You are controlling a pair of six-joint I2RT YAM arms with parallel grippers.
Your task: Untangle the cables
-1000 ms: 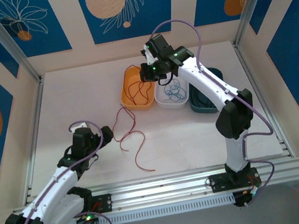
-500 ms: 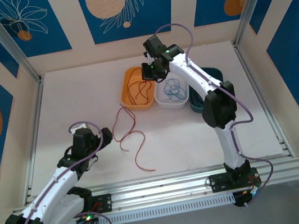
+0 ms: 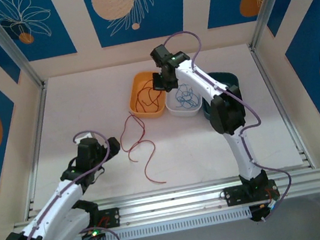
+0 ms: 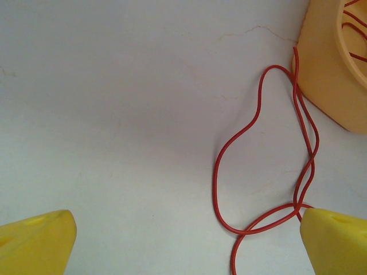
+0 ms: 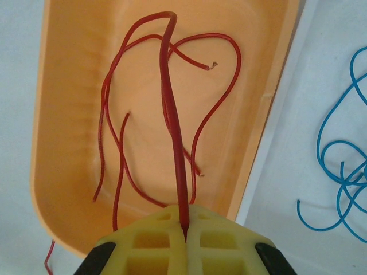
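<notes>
Simply white table (image 3: 84, 101), blue-patterned walls (image 3: 29, 25), cables (image 5: 175, 143).

Orange tray (image 5: 63, 114): smooth matt plastic. Red cable (image 5: 174, 132): glossy sheath. Table (image 4: 114, 114): matt white, faintly scuffed.

Yellow pincer (image 5: 184, 232), white arm (image 3: 240, 155), lavender cable (image 3: 183, 33)

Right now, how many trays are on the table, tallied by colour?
Orange tray: 1
White tray: 1
Dark teal tray: 1 (partly hidden)
Total: 3 trays
</notes>
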